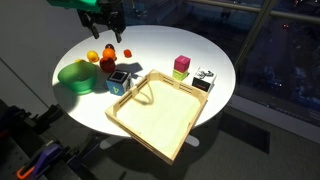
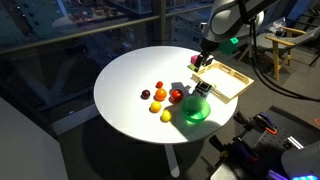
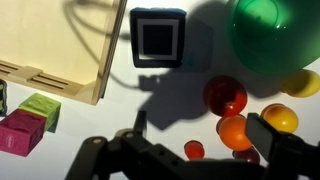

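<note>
White table point(image 1: 190, 50) spreads under me, round and bright, and everything I can see sits on it. Largest is the pale wooden tray point(image 1: 160, 115), lying empty as far as both exterior views show. Next comes the green bowl point(image 1: 76, 76), which also looks empty. Between tray and bowl stands a dark cube point(image 3: 158, 38) with a pale square face, and on the tray's far side a magenta block point(image 3: 20, 133) touches a green block point(image 3: 41, 107).

Smallest are the round fruit-like pieces near the bowl: a red ball point(image 3: 225, 96), a dark red ball, an orange ball point(image 3: 233, 131), two yellow balls point(image 3: 280, 118) and a tiny red piece point(image 3: 194, 150), all loose on the tabletop.

I, the gripper point(image 3: 200, 150), hang above that cluster with my jaws spread wide and nothing between them. Nothing has been gathered into tray or bowl; every piece lies separate, untouched by me.
</note>
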`<state>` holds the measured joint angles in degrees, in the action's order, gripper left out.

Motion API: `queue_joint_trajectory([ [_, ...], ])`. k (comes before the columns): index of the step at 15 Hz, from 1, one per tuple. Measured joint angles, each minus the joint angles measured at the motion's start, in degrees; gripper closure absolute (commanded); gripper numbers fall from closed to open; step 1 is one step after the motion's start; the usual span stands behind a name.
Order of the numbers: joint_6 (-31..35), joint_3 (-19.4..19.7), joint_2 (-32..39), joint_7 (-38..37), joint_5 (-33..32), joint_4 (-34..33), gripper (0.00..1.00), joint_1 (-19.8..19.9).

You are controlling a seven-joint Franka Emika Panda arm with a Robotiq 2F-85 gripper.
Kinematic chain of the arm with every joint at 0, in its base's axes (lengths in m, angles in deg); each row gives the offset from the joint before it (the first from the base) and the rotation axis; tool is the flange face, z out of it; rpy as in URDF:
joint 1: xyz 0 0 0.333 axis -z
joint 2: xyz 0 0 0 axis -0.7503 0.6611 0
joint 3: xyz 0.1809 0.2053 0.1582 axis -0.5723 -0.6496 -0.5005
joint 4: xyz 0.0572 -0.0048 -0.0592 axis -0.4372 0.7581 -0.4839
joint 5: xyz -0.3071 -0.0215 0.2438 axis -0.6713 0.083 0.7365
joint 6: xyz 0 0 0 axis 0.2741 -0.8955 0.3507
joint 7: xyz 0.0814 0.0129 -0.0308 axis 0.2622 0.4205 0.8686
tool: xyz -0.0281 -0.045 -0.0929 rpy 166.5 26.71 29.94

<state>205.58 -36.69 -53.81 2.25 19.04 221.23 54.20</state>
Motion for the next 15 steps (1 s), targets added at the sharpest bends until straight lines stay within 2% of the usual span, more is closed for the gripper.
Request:
queue_joint_trajectory([
  [15,-0.18,0.12,-1.21,-0.52,0.0,0.13,0.0,-0.62],
])
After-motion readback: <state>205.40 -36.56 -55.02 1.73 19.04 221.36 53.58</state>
